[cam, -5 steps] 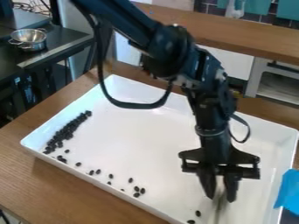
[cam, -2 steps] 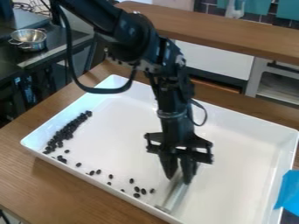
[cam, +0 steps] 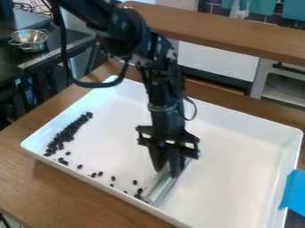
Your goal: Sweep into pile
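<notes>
Clamping a shiny grey strip (cam: 158, 189), the black pincer (cam: 166, 173) is hanging at lower centre, near small black beans (cam: 140, 191).

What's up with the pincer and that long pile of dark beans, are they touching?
Apart: the camera view shows a wide stretch of the white tray between the pincer and the pile.

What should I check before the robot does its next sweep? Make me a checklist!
1. Gripper holding the scraper: ok.
2. Scraper on the tray floor, not hovering: cannot tell.
3. Scraper's low end clear of the tray wall: cannot tell.
4. All the beans gathered in the pile: not ok, loose beans lie outside it.
5. Loose beans between scraper and pile: ok.
</notes>
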Action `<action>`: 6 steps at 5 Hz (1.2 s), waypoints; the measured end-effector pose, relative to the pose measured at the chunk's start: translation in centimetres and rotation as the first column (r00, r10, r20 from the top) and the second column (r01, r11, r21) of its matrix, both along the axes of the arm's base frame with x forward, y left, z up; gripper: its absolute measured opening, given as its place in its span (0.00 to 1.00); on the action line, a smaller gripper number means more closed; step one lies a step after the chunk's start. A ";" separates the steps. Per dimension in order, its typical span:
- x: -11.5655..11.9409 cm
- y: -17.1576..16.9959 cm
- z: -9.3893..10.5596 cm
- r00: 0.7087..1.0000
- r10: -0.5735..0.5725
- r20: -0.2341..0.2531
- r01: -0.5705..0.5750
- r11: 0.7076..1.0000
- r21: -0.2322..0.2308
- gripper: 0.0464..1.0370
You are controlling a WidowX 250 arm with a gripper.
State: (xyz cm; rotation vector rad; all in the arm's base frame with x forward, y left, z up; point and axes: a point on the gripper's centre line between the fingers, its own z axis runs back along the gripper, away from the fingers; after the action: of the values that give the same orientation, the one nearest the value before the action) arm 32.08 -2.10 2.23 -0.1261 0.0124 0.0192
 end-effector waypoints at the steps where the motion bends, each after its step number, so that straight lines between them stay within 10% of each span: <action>1: 0.0 2.5 0.0 1.000 -0.004 0.004 0.003 1.000 0.020 0.30; 6: -1.6 17.1 0.5 0.998 0.018 -0.057 -0.013 0.995 0.098 0.30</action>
State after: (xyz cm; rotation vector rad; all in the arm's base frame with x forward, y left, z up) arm 30.45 14.99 2.72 -0.0274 0.0684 0.0390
